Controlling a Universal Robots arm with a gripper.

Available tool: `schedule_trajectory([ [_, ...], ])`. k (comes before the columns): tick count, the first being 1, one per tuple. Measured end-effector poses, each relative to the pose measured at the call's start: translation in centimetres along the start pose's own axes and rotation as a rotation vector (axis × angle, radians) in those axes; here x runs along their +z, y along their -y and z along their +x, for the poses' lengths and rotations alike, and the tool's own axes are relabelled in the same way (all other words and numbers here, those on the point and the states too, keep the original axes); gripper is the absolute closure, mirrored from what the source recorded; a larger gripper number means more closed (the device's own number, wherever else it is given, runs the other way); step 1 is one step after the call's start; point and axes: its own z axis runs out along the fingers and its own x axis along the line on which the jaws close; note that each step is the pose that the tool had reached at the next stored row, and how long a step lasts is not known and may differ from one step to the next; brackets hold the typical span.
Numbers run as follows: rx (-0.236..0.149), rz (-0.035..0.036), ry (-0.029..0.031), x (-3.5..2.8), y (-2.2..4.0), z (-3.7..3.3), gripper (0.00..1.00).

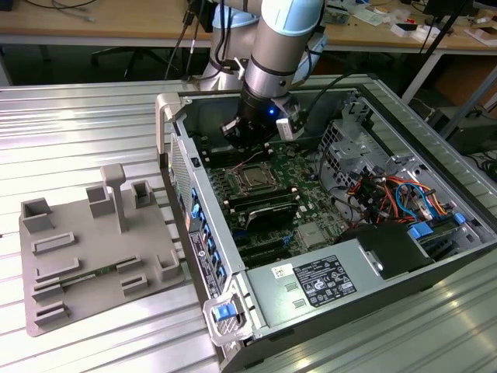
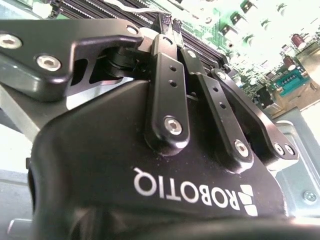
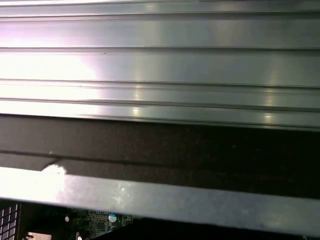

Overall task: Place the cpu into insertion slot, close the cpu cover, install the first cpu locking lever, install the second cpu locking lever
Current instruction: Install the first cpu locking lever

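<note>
Hovering claw [image 1: 247,138] behind cpu [image 1: 252,180], ext. view.

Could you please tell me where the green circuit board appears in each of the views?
Exterior view: the green circuit board lies inside the open case, under the arm.
Second wrist view: a bright green patch beyond the end effector.
First wrist view: a green sliver past the case's silver rail.
Shared landmark: the case's metal walls.
</note>
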Motion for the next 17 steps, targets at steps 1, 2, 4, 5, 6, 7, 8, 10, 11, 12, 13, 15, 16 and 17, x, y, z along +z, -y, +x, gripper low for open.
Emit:
schedule_trajectory([
  [1, -0.002, -0.0001, -0.0001, 0.05, 0.01, -0.09, 0.89],
  [2, -0.004, -0.0001, -0.0002, 0.10, 0.02, -0.19, 0.89],
  [4, -0.010, -0.0001, -0.0007, 0.26, 0.05, -0.50, 0.89],
  [5, -0.011, -0.0001, -0.0009, 0.31, 0.06, -0.58, 0.89],
  [6, -0.013, -0.0001, -0.0010, 0.37, 0.07, -0.67, 0.89],
  [7, -0.015, -0.0001, -0.0011, 0.43, 0.07, -0.74, 0.89],
  [8, -0.017, -0.0001, -0.0012, 0.51, 0.08, -0.83, 0.89],
  [10, -0.020, 0.0001, -0.0015, 0.69, 0.11, -0.99, 0.89],
  [11, -0.023, 0.0002, -0.0017, 0.80, 0.12, -1.13, 0.89],
  [12, -0.024, 0.0002, -0.0017, 0.87, 0.13, -1.23, 0.89],
  [13, -0.026, 0.0001, -0.0018, 0.94, 0.14, -1.32, 0.89],
  [15, -0.030, 0.0001, -0.0021, 1.10, 0.17, -1.62, 0.89],
  [16, -0.032, 0.0001, -0.0022, 1.15, 0.18, -1.72, 0.89],
  [17, -0.033, 0.0001, -0.0022, 1.19, 0.19, -1.82, 0.89],
])
